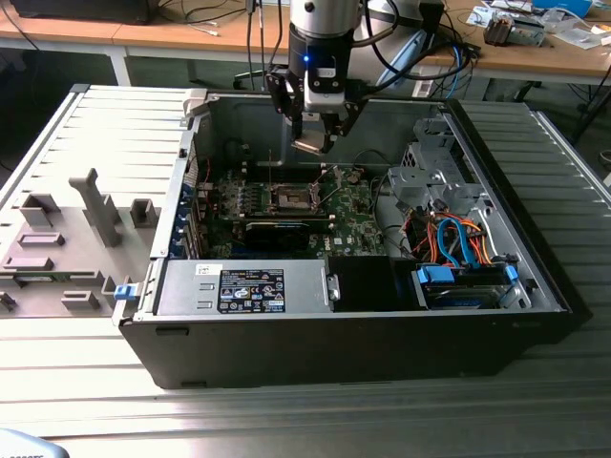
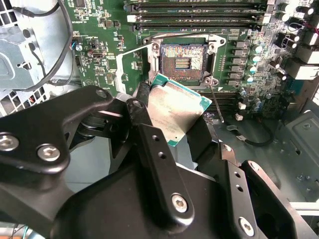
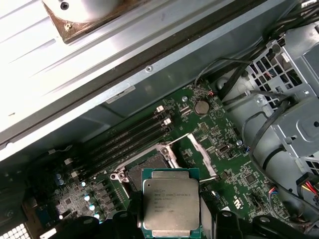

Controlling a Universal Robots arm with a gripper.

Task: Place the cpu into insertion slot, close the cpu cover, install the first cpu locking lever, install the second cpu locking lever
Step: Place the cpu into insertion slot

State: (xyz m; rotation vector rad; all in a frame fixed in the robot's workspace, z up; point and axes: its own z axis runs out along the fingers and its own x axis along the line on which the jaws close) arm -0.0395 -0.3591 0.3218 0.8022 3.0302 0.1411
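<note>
Gripping cpu (image 3: 171, 204), end effector (image 1: 314, 143) near insertion slot (image 2: 183, 56); second wrist view reveals slot's bare contacts.

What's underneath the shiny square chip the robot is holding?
Below the cpu is the green motherboard and its open insertion slot, rows of tiny contacts showing. In the first wrist view the cpu covers part of the slot.

The arm (image 1: 323, 21) was a silver-grey cylinder with a black wrist section, where a small blue light (image 1: 306, 59) glowed. Black cables (image 1: 382, 31) looped beside it, seemingly fastened to it. The gripper (image 1: 313, 143) was matte black, built of flat, round-ended linkage bars joined at pivots. Silvery screw heads (image 2: 49, 152) sat in them. Its fingers (image 2: 159, 164) were long black bars dotted with small holes.
</note>
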